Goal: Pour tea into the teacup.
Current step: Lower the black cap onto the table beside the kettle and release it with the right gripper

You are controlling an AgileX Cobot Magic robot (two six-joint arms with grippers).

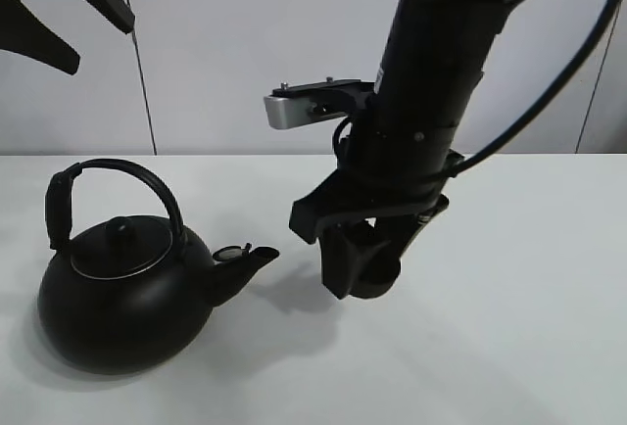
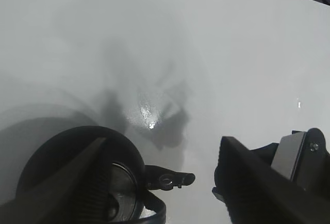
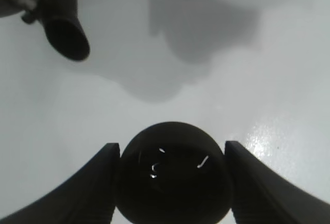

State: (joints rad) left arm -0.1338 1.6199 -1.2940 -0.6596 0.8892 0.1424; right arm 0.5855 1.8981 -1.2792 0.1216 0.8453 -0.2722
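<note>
Black teacup is pinched between the two fingers of the right gripper, jaws pressed on its sides, empty inside as far as the right wrist view shows. In the exterior high view it sits just past centre toward 5 o'clock. It hangs just over the table.

Kettle stands upright at 8 o'clock, lid on, arched handle up, spout aimed to 3 o'clock straight at the cup. Spout and cup are near but apart.

Probable reason: the cup is being set down near the spout so the pour lands in it.

Left gripper has its jaws spread, gripping nothing. It hangs high at 10 o'clock above the kettle, likely lined up to come down on the handle. Kettle not yet lifted, no tea poured.

Surface: plain white glossy tabletop, soft shadows, one bright glare spot, nothing else on it. Room: pale panelled wall behind, with thin vertical seams.
</note>
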